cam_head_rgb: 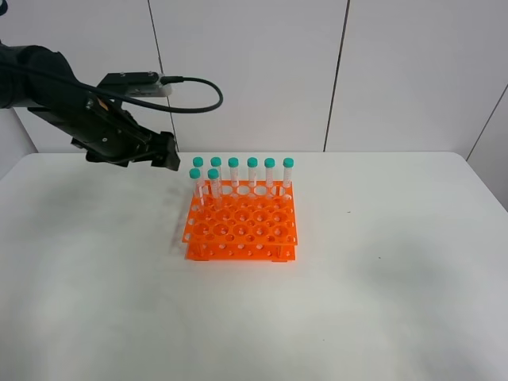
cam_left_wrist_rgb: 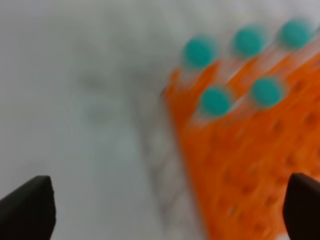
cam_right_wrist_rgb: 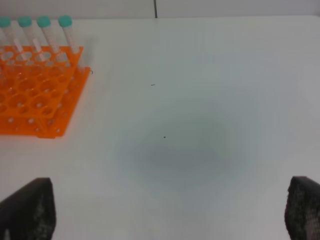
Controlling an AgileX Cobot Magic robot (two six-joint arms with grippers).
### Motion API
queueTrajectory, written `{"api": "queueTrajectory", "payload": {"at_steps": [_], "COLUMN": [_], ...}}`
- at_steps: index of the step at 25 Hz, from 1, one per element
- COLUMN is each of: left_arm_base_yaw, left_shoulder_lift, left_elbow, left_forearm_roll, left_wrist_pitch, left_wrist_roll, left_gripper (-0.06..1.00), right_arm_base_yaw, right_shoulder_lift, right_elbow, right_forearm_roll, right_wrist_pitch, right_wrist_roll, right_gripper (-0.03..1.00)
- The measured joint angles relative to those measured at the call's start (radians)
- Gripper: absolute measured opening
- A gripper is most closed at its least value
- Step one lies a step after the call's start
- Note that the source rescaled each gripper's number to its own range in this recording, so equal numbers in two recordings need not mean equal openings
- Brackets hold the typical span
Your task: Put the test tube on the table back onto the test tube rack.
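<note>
Exterior high: left gripper raised beside bright orange plastic test tube rack, eight teal-capped clear tubes seated.
Left wrist: jaws wide apart, empty, rack blurred below.
Right wrist: right gripper spread, empty over white worktop.
Placement apparently done; next, retreat.

Even, bright overhead light is washing the white bench, giving only faint grey blotches and a soft shadow beside the orange rack. The high view is reading sharp. The left wrist view is smearing heavily, the green caps blurring into discs. The right wrist view is staying fairly clear, a dim patch lying mid-bench.
</note>
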Motion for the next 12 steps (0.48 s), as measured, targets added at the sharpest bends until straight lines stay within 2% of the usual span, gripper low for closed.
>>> {"api": "queueTrajectory", "payload": {"at_steps": [7, 12], "left_arm_base_yaw": [0.178, 0.274], "left_shoulder_lift": [0.0, 0.0], "left_elbow": [-0.004, -0.004], "left_forearm_roll": [0.001, 0.017], "left_wrist_pitch": [0.327, 0.48], "left_wrist_roll": [-0.075, -0.082], "left_gripper": [1.0, 1.0], "right_arm_base_yaw": [0.0, 0.0], "right_shoulder_lift": [0.0, 0.0], "right_elbow": [0.0, 0.0], "right_forearm_roll": [0.0, 0.0], "right_wrist_pitch": [0.0, 0.0], "right_wrist_roll": [0.0, 0.0], "right_gripper": [1.0, 1.0]}}
